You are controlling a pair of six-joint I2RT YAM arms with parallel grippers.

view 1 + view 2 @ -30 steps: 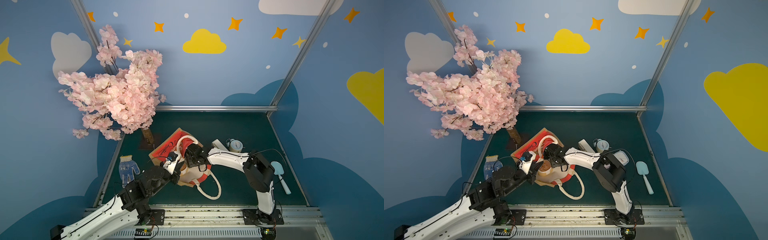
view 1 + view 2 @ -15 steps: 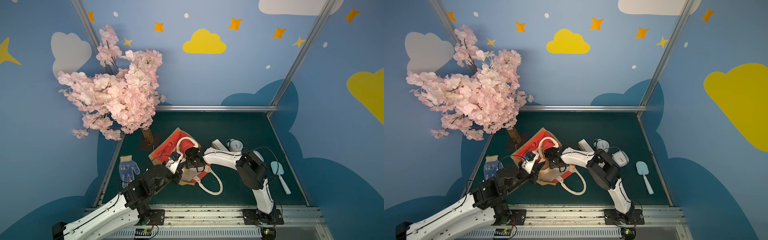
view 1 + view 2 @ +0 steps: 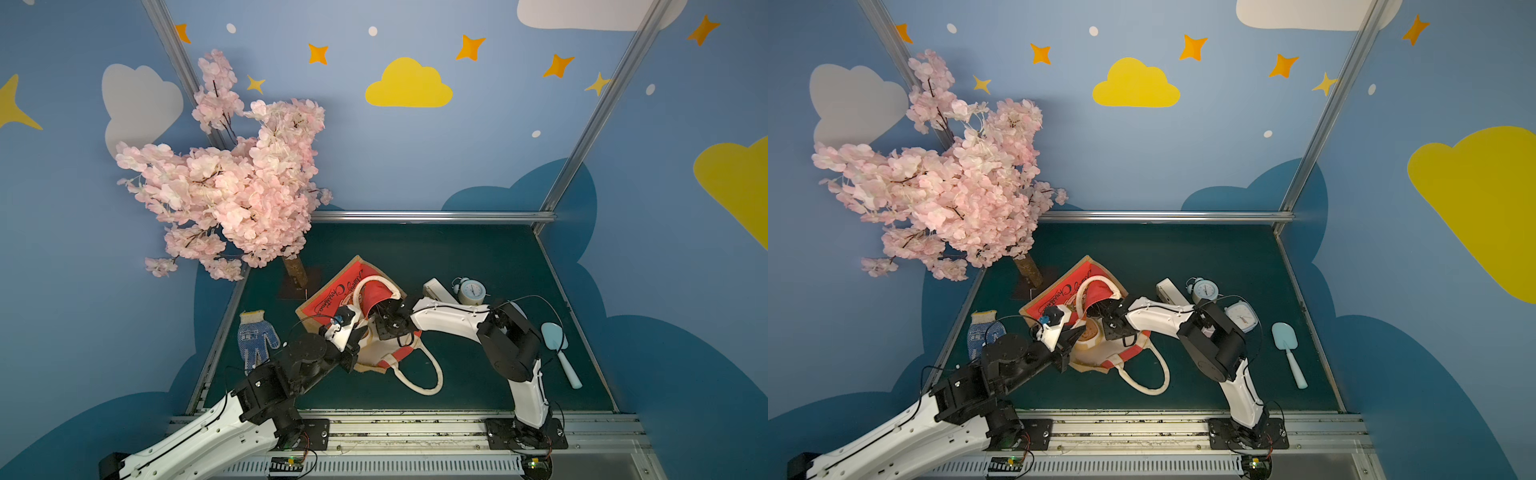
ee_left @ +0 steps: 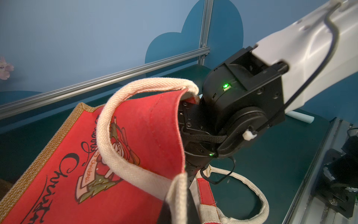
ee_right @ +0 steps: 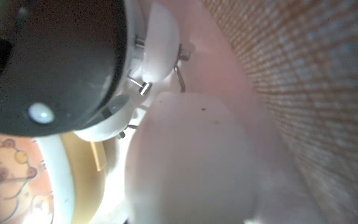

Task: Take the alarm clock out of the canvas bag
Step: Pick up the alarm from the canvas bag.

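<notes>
Top views first. The canvas bag [image 3: 332, 297] lies on its side on the green desk [image 3: 457, 249], just below the centre of the frame in both top views. Its red printed face is up, and one cream handle [image 3: 419, 374] loops out toward the lower edge. The left tool [image 3: 356, 332] comes in from the lower left, clenched on the bag's cream handle and holding the mouth up. The right tool [image 3: 380, 318] reaches in from the right with its tips buried under the red flap, so how wide it stands cannot be told from here. In a top view, a round tan face [image 3: 1090, 332] shows inside the mouth. Right of the bag, out on the desk, stand a pale blue twin-bell clock [image 3: 471, 289] and a white square clock [image 3: 1241, 316].

Left wrist view: the left tool [image 4: 177, 205] pinches the cream webbing tight with no gap showing. The red face arches up, and the right arm's black wrist plunges into the opening.

Right wrist view, inside the bag: cream lining and burlap weave [image 5: 310, 77]. The alarm clock [image 5: 160, 48] is right up close, with white bells, a metal hammer and a dark round body. A cartoon-bear dial [image 5: 15, 174] lies beside it. One blurred white finger [image 5: 193, 155] sits just beside the bells. Whether it is gripping or merely near, I cannot tell.
</notes>
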